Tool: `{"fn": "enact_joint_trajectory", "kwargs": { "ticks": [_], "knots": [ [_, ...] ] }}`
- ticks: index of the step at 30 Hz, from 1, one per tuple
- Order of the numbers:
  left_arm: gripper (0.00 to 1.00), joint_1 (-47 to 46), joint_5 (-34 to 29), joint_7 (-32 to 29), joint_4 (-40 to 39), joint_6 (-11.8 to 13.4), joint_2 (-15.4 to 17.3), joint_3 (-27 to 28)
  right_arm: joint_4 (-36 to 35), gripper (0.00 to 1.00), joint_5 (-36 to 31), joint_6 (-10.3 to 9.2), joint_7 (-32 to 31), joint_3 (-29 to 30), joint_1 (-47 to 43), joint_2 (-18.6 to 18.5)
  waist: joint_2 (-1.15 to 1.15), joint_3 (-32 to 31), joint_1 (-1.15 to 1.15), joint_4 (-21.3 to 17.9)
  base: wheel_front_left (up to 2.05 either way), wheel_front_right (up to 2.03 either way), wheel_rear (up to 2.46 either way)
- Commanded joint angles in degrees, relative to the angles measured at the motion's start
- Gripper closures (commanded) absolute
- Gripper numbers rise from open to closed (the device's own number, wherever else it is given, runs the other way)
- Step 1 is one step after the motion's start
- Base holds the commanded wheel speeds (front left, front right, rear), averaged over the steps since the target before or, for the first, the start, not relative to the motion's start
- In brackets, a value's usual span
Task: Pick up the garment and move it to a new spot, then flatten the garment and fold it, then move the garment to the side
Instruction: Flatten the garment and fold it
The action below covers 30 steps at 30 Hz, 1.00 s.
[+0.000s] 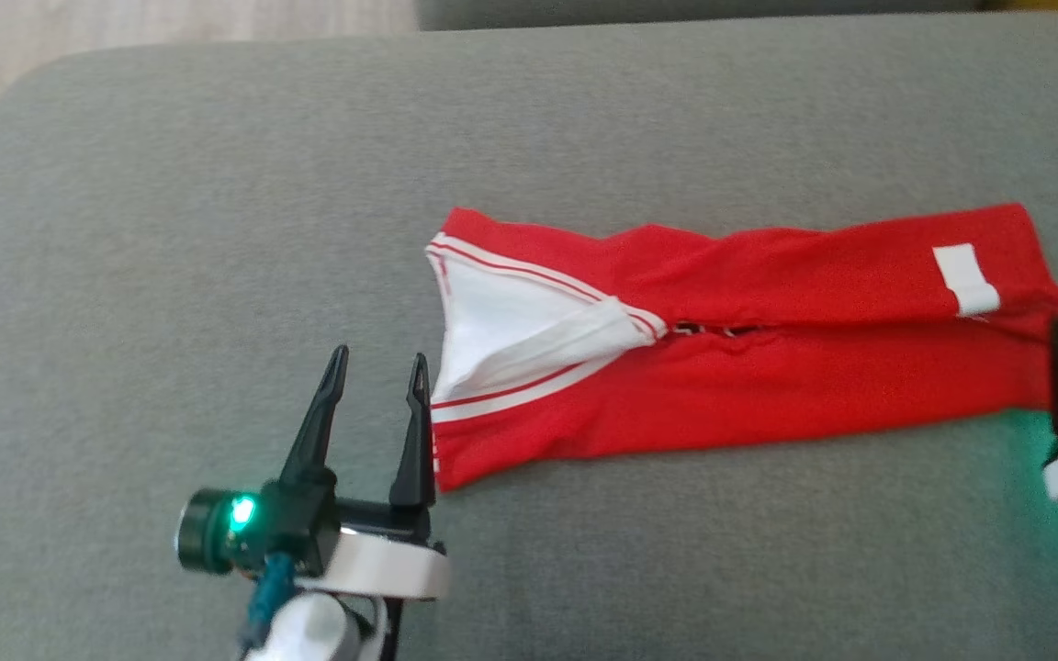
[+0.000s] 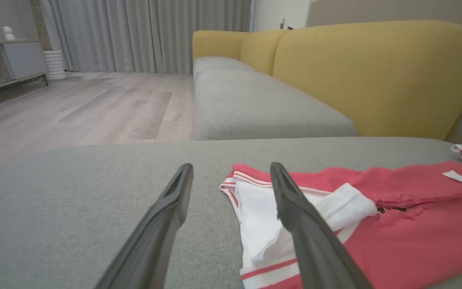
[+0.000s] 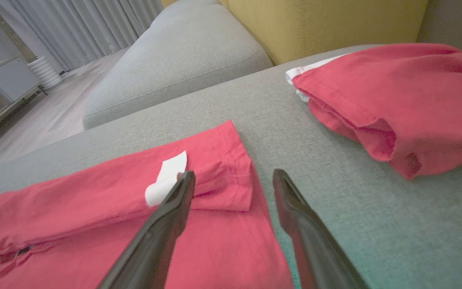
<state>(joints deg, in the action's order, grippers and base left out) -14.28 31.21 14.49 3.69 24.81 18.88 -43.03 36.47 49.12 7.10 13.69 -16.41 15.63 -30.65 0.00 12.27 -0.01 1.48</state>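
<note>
Red folded pile (image 3: 395, 80) right of garment (image 1: 814, 386), apart.

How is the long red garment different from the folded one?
The long garment lies stretched flat; the folded garment is a thick bundle. The long garment shows a big white panel; the folded garment just a white edge. Both are red, on the grey cushion.

Work surface: broad grey woven-fabric cushion (image 1: 217, 229) with a rounded corner. Beyond it: a second grey seat cushion (image 2: 255, 104) set against a mustard-yellow upholstered backrest (image 2: 375, 76). Floor: pale wood planks (image 2: 74, 108). Far side: full-length grey pleated curtains (image 2: 146, 32). At their foot: white ribbed cylindrical pot (image 2: 55, 64), just beside a low grey cabinet (image 2: 22, 60).
</note>
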Motion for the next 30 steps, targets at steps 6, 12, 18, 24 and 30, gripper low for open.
{"fn": "enact_joint_trajectory", "kwargs": {
  "ticks": [6,12,18,24,30],
  "knots": [
    [0.00,5.71,-10.64,0.51,-4.58,-1.71,-7.61,10.53,4.90,0.00,-5.88,0.39,-1.52,8.34,2.47,1.64,0.00,-1.02,0.01,4.44,0.00,0.00,0.00],
    [0.00,8.16,-15.32,0.51,-4.34,-6.70,-11.51,14.54,12.62,0.00,-10.20,0.39,-8.04,13.48,5.86,3.67,0.00,-0.60,0.01,6.36,0.00,0.00,0.00],
    [0.00,9.15,-18.27,0.51,-3.69,-10.42,-13.44,17.62,17.23,0.25,-13.63,0.39,-13.14,16.29,7.54,5.75,0.00,-0.48,0.01,6.23,0.00,0.00,0.00],
    [0.00,10.02,-19.94,0.51,-3.00,-12.50,-14.43,19.14,15.57,1.00,-13.78,0.39,-16.72,16.94,7.57,7.85,0.00,-0.91,0.01,5.10,0.00,0.00,0.00],
    [0.00,10.60,-21.15,0.51,-2.12,-14.32,-15.14,20.43,11.57,1.00,-14.82,0.39,-16.09,18.99,6.81,6.91,0.00,-1.74,0.01,3.06,0.00,0.00,0.00]
  ]
}}
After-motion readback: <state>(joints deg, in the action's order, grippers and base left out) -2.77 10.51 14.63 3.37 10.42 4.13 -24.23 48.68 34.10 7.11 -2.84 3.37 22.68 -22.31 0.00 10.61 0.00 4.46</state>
